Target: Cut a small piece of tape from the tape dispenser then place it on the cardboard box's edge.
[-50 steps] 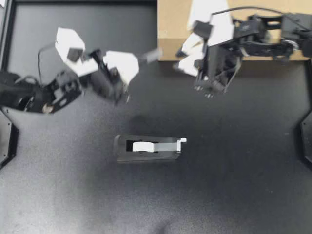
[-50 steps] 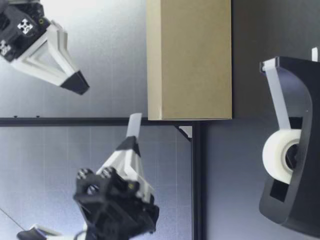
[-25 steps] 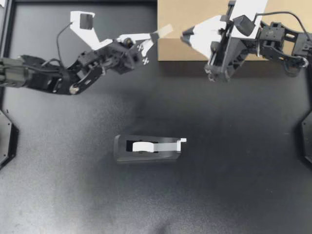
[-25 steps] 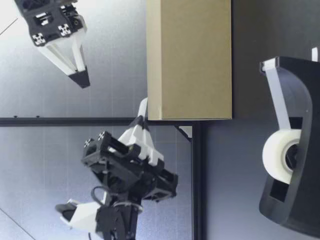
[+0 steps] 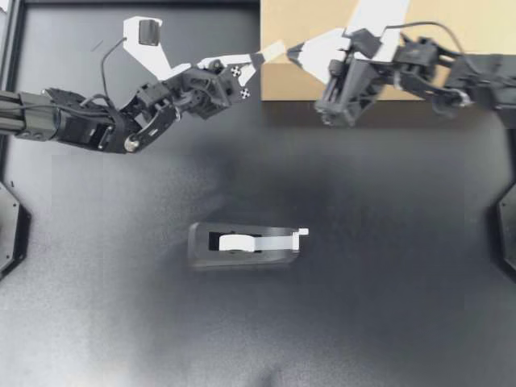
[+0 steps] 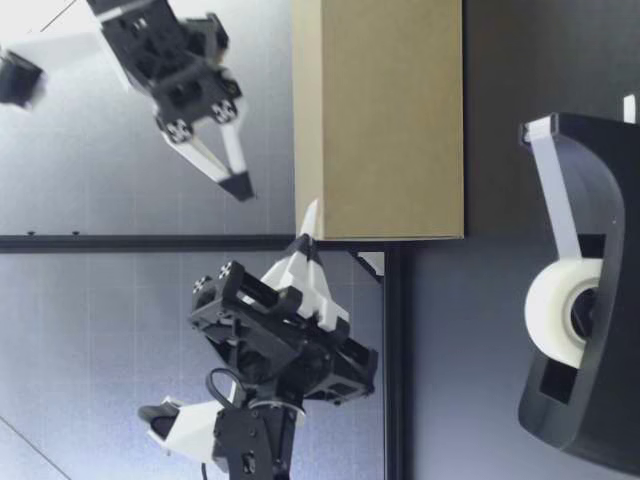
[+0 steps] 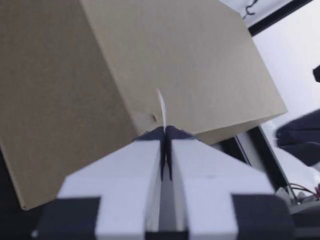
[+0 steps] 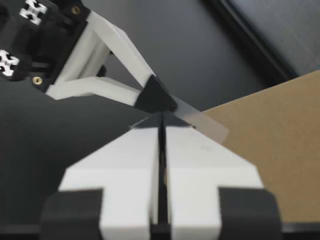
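Note:
My left gripper (image 5: 256,61) is shut on a small, pale piece of tape (image 5: 272,52) at the near left corner of the cardboard box (image 5: 290,24). In the left wrist view the tape (image 7: 161,106) sticks up from the shut gripper (image 7: 165,131) against the box corner (image 7: 200,65). My right gripper (image 5: 292,53) is shut, with its tips a little short of the tape's free end. The right wrist view shows the tape (image 8: 202,120) just past its tips (image 8: 160,116). The black tape dispenser (image 5: 246,244) stands mid-table.
The box (image 6: 380,120) stands at the table's far edge, with a black frame rail (image 6: 395,350) beside it. The dispenser (image 6: 580,300) is close to the low camera. Dark bare tabletop (image 5: 387,242) surrounds the dispenser.
My left gripper has carried the tape up to the box corner. My right gripper has closed and moved toward the far edge, its tips now near the tape's end.

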{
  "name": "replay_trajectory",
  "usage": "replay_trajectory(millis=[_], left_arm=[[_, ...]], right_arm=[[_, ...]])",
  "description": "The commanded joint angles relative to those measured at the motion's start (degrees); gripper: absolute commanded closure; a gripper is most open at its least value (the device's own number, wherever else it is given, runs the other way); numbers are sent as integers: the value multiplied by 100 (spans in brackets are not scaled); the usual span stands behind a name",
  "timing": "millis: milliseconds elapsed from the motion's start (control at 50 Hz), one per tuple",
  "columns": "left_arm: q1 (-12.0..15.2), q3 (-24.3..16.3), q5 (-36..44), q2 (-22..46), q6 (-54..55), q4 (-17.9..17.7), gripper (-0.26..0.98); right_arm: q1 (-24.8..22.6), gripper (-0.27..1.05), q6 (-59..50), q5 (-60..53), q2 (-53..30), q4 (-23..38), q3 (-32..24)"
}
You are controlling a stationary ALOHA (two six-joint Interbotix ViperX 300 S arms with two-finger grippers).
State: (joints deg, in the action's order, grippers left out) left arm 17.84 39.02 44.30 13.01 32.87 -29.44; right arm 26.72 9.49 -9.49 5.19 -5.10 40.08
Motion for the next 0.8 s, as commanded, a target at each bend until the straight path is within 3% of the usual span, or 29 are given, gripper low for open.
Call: replay_trajectory(millis=[0, 420, 780], left_arm=[[35, -9, 35, -88, -9, -9, 79], [97, 0, 18, 0, 0, -18, 79], [97, 0, 18, 0, 0, -26, 79]], right_arm=[[88, 86, 9, -26, -97, 9, -255], [220, 86, 18, 264, -888, 9, -694], [360, 87, 62, 325, -1099, 9, -896]])
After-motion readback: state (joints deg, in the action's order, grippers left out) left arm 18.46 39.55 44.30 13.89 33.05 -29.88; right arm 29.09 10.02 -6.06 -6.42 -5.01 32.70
